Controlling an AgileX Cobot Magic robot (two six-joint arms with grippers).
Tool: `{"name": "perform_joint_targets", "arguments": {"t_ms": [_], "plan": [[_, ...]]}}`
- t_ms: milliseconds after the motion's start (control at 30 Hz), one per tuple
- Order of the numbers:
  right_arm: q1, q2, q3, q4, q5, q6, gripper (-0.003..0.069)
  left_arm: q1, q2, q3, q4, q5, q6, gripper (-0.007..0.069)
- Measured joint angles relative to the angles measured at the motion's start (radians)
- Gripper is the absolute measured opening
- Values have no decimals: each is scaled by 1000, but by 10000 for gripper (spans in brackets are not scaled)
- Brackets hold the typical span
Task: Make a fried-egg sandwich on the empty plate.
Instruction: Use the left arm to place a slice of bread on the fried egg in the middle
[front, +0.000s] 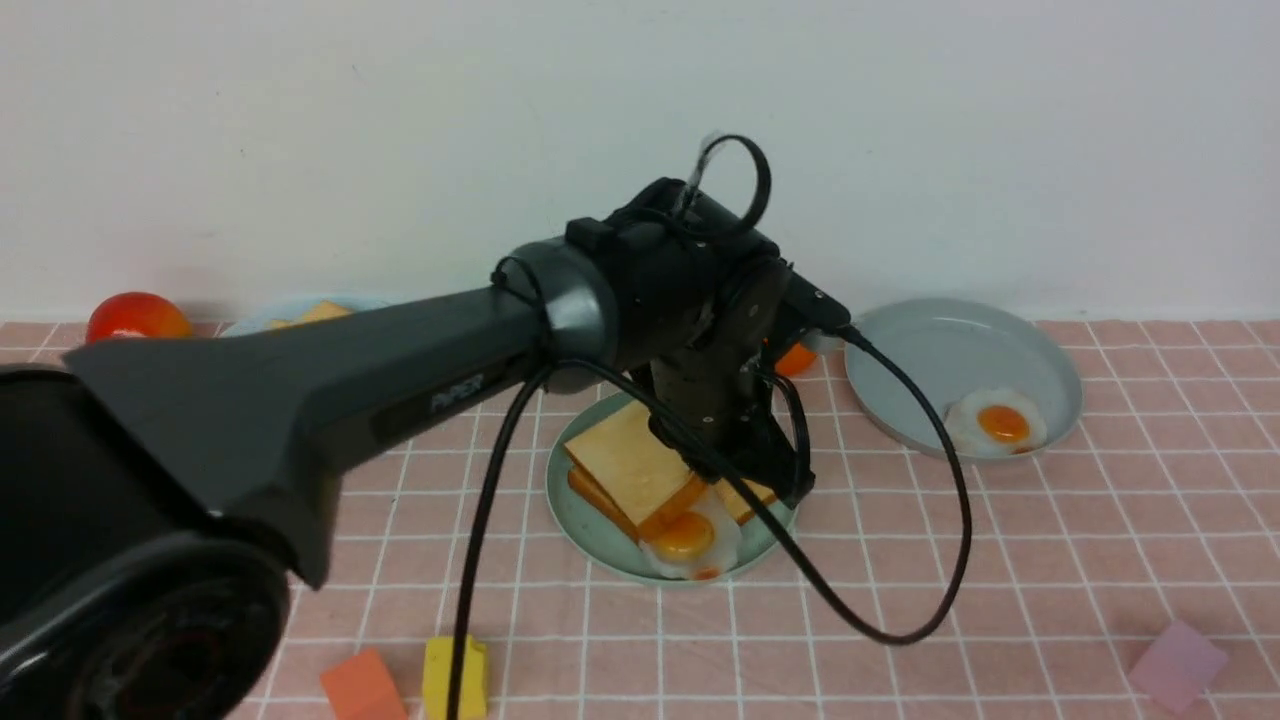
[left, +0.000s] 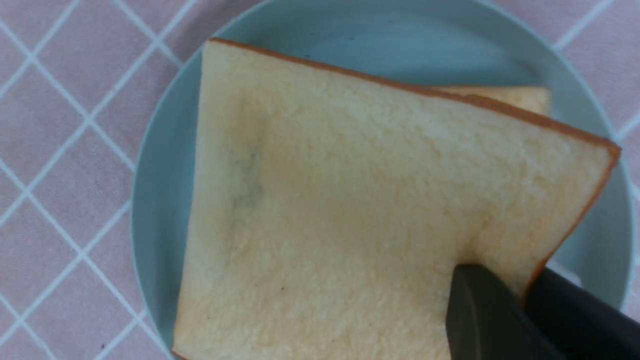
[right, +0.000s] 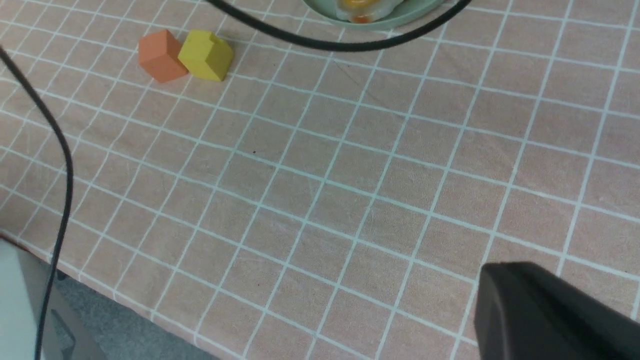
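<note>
Here's the left arm stretched across the worktop (front: 1000, 560), and the left gripper (left: 520, 295) is down on the green plate (front: 585, 530) in the middle of the cloth. Its fingers (left: 480, 310) are pinched on one edge of the top toast slice (left: 350, 200), one finger on either face. That slice lies over the lower toast slice (front: 600, 497), skewed, so a corner of the lower one peeks out on the near side. The fried egg (front: 690, 540) pokes out from under the top slice at the plate's near rim, yolk showing. So the sandwich is stacked on the green plate, with the gripper gripping its lid! The right gripper (right: 525, 300) hangs over bare cloth by the near edge, clenched shut on nothing. Towards the far right sits a grey plate (front: 940, 350) carrying a second egg (front: 1000, 425). At the far left corner there's a tomato (front: 135, 318), with another plate (front: 300, 305) beside it. Along the near edge: an orange block (front: 363, 685) touching a yellow block (front: 455, 680), and a pink block (front: 1178, 660) off to the right.
</note>
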Motion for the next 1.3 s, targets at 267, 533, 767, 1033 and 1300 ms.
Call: {"name": "perform_joint_targets", "arguments": {"t_ms": [267, 533, 767, 1033, 1300], "plan": [[0, 0, 0, 4, 3, 0, 10, 0, 49, -33, -5, 2, -50, 59], [0, 0, 0, 7, 3, 0, 10, 0, 57, -34, -13, -8, -58, 127], [0, 0, 0, 6, 3, 0, 10, 0, 57, -38, -41, -8, -86, 278], [0, 0, 0, 7, -12, 0, 14, -2, 37, -38, -47, 22, -112, 304], [0, -5, 0, 54, -8, -1, 14, -90, -261, -35, -48, 33, -133, 101]]}}
